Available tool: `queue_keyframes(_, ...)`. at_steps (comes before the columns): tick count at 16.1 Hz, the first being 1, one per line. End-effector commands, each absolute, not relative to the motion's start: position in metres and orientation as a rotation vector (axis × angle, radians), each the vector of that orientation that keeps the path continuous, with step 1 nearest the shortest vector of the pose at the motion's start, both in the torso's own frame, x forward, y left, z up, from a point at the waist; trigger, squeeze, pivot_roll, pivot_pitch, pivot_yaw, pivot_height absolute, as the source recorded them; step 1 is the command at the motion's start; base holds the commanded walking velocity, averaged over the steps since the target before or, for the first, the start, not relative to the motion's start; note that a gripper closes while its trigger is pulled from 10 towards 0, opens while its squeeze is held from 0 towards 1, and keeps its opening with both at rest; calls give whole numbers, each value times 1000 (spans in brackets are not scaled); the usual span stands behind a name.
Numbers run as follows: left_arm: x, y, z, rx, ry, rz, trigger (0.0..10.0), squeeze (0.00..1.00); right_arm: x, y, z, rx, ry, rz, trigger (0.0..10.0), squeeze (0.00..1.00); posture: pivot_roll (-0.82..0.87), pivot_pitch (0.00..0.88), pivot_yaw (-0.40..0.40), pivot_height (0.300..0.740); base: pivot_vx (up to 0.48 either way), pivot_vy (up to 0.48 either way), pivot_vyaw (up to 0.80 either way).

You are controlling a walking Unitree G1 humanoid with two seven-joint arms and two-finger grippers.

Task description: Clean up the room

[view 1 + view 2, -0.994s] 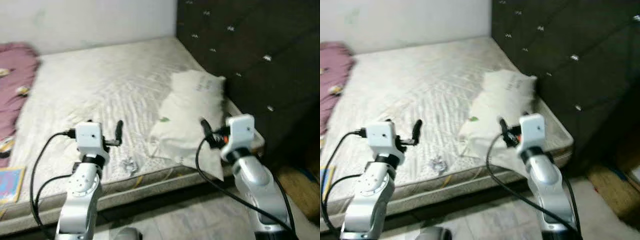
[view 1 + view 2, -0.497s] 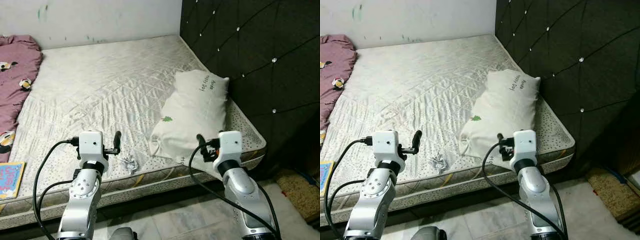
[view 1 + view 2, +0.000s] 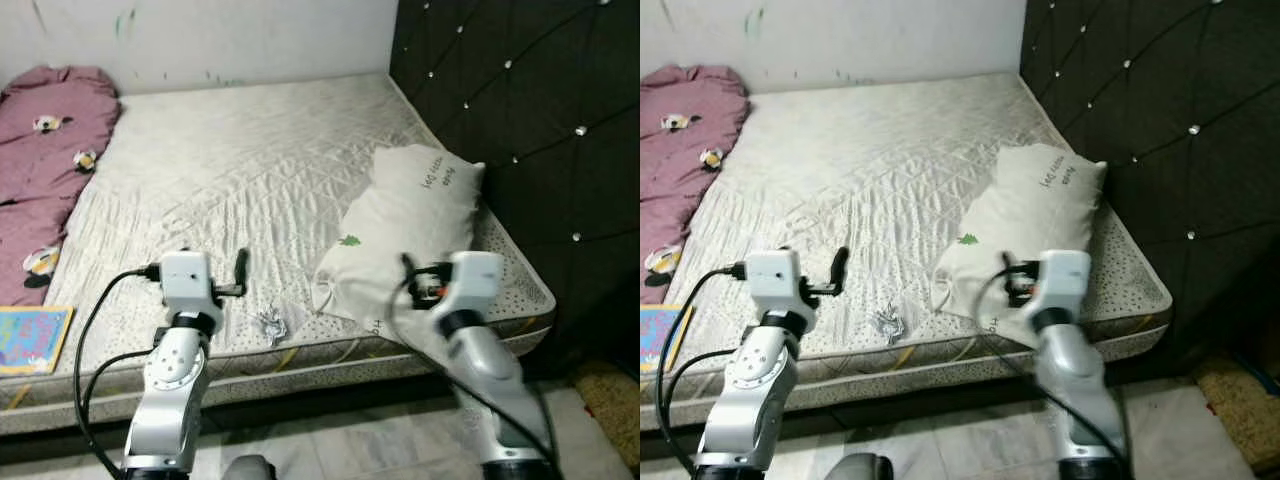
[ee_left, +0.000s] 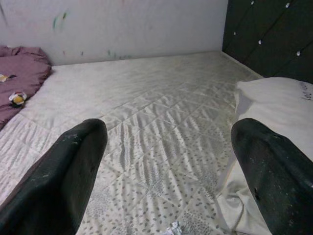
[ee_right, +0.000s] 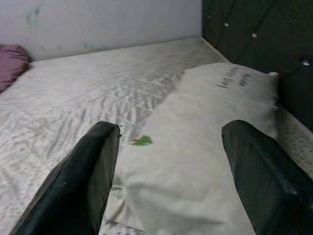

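A bare quilted mattress (image 3: 230, 170) lies before me. On its right side rests a white pillow (image 3: 410, 225) with a small green mark, one corner hanging over the front edge. A small crumpled silvery scrap (image 3: 270, 325) sits near the front edge, between my arms. My left gripper (image 3: 240, 268) is raised over the front edge, left of the scrap. The left wrist view shows that gripper (image 4: 168, 132) open and empty. My right gripper (image 3: 408, 270), blurred, hovers at the pillow's near corner. In the right wrist view the same gripper (image 5: 171, 128) is open over the pillow (image 5: 205, 147).
A purple blanket (image 3: 50, 150) with small prints is heaped along the bed's left side. A colourful book (image 3: 30, 338) lies at the front left corner. A dark tufted headboard (image 3: 530, 100) walls the right. Tiled floor (image 3: 350, 440) lies below, with a brown mat (image 3: 612, 400) at the right.
The whole picture has slid to the right as the camera turned left. Both arms keep the same raised pose at the bed's edge. The right arm is now blurred.
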State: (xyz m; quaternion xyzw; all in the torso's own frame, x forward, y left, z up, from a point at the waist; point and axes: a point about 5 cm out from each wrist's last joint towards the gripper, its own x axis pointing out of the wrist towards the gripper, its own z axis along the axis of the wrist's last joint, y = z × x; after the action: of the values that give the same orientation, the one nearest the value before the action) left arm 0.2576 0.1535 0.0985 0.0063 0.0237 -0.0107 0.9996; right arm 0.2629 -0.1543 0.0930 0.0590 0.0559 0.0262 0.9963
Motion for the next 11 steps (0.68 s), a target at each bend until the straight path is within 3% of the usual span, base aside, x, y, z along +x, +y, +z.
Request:
queue_keyframes(1,258,161,102,24,46,2,10000,0,265,-146,102,138,86,77,10000,0,21,0,-13,740,0,439,0)
queue_keyframes(7,261,161,107,17,28,20,10000,0,274,-144,111,134,69,71,10000,0,24,0,-17,740,0,457,0)
queue_keyframes(11,261,158,112,24,-2,-10,10000,0,272,-143,110,122,72,68,10000,0,19,0,-10,740,0,0,0)
